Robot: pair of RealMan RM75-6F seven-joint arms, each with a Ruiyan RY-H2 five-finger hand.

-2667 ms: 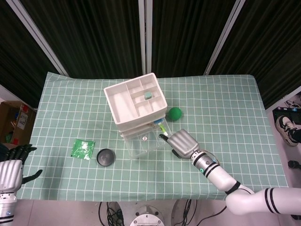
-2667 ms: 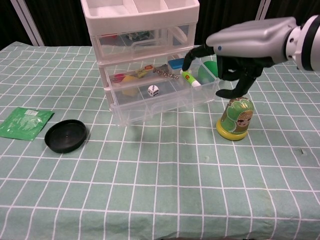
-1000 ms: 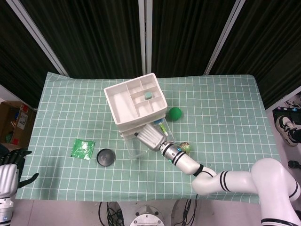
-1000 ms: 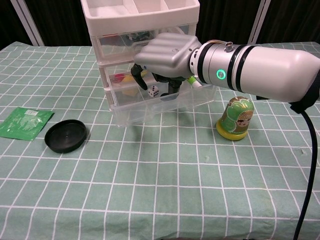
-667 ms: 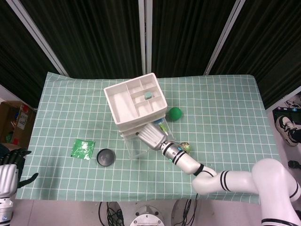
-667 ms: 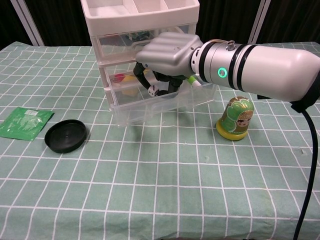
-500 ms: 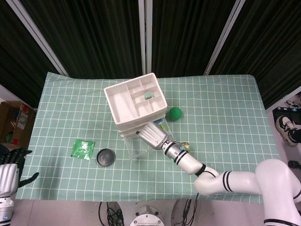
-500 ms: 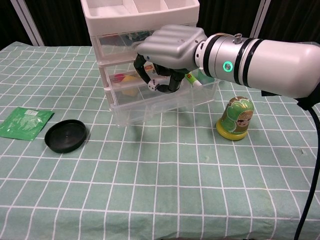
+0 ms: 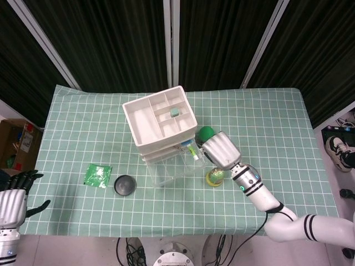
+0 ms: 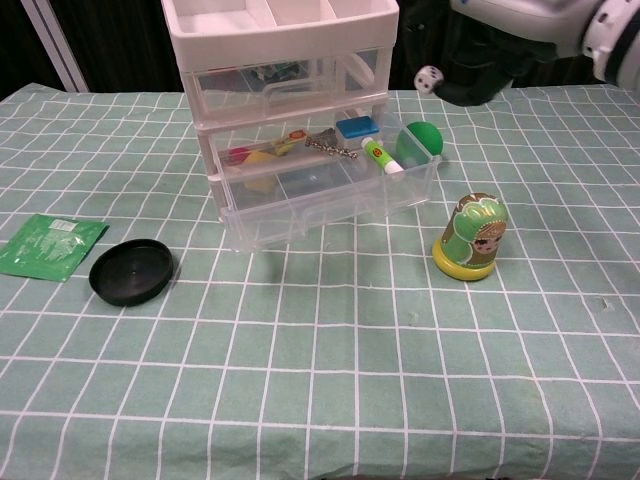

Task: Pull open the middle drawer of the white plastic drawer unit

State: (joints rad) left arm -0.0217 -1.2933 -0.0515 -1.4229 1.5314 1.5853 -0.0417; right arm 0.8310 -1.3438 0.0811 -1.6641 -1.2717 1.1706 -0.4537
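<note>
The white plastic drawer unit stands at the middle back of the table. Its clear middle drawer sticks out toward me, holding a chain, a blue piece, a green-and-white tube and yellow bits. My right hand hovers high to the right of the unit, above the drawer's right end, and pinches a white die in its dark fingers. My left hand hangs off the table's near left corner, fingers apart and holding nothing.
A green-and-yellow nesting doll stands just right of the open drawer. A green ball lies behind the drawer's right end. A black lid and a green packet lie to the left.
My right hand was curled inside the open drawer over the die; it has since lifted up and to the right with the die in its fingers. The drawer stayed open.
</note>
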